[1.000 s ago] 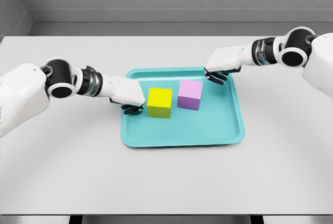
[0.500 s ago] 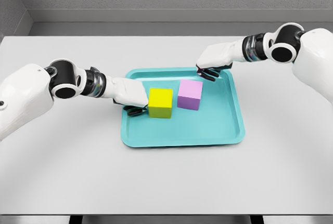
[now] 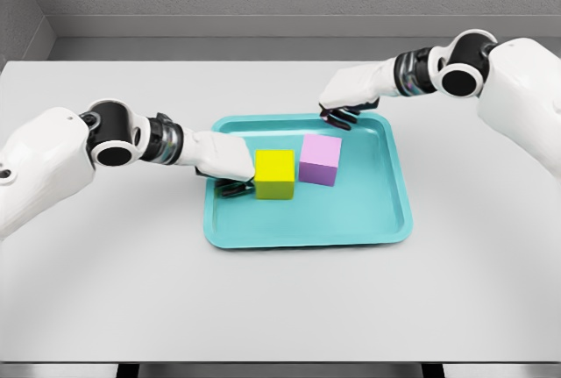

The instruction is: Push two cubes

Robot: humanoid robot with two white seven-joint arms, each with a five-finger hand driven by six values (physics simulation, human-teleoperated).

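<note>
Yellow cube (image 3: 274, 174) beside pink cube (image 3: 320, 160)

You had the left hand (image 3: 230, 167) curled against the yellow cube (image 3: 274, 174), pink cube (image 3: 320, 160) just beside it on the teal tray (image 3: 351, 224), right hand (image 3: 344, 102) over the tray's far rim, white table (image 3: 131, 290).

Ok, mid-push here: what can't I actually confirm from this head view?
- Left hand against yellow cube: the contact face is hidden by the hand itself, so touching or just short is unclear.
- Right hand over the tray rim: its fingers show below the palm, but are partly hidden by it.
- Gap between right hand and pink cube: depth is unreadable from one view.
</note>
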